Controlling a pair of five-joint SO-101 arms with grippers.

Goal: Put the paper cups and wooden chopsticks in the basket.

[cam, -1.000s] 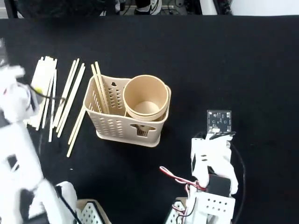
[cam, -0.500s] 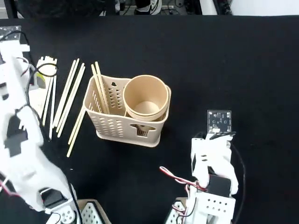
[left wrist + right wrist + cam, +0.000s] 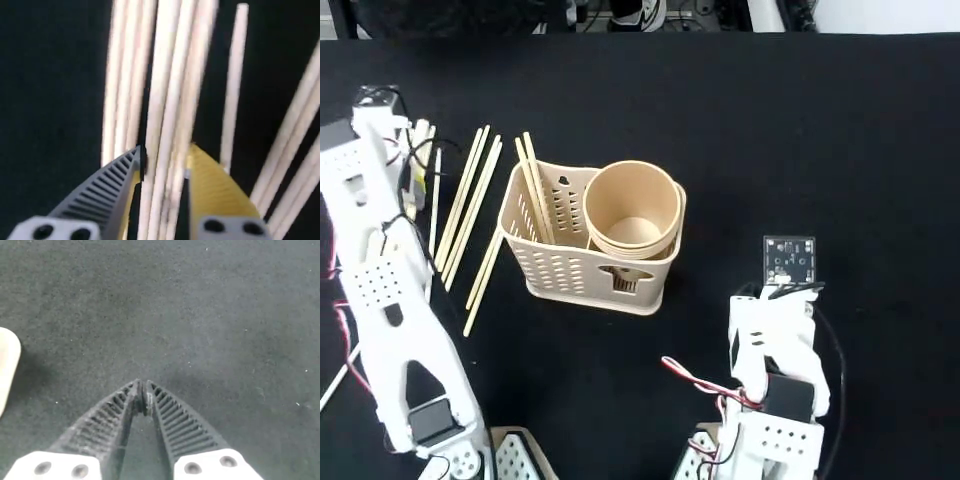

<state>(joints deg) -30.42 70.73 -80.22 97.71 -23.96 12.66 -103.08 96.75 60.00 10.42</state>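
The beige slotted basket point(image 3: 582, 268) stands left of the table's middle, holding nested paper cups point(image 3: 632, 212) and two chopsticks point(image 3: 533, 185) leaning at its left end. Several loose wooden chopsticks point(image 3: 470, 205) lie on the black cloth to its left. My left gripper point(image 3: 415, 160) is down over the far-left pile. In the left wrist view its open fingers straddle several chopsticks point(image 3: 167, 90), left gripper point(image 3: 164, 150) low against them. My right gripper point(image 3: 144, 390) is shut on nothing above bare cloth; the right arm point(image 3: 775, 340) sits folded at the front right.
A pale edge of the basket point(image 3: 7, 365) shows at the side of the right wrist view. The left arm's white links point(image 3: 390, 300) stretch along the table's left edge. Black cloth point(image 3: 800, 140) runs open behind and right of the basket.
The left arm has swung in from the left edge and stretched out over the far-left chopstick pile. The right arm, basket and cups have not moved.
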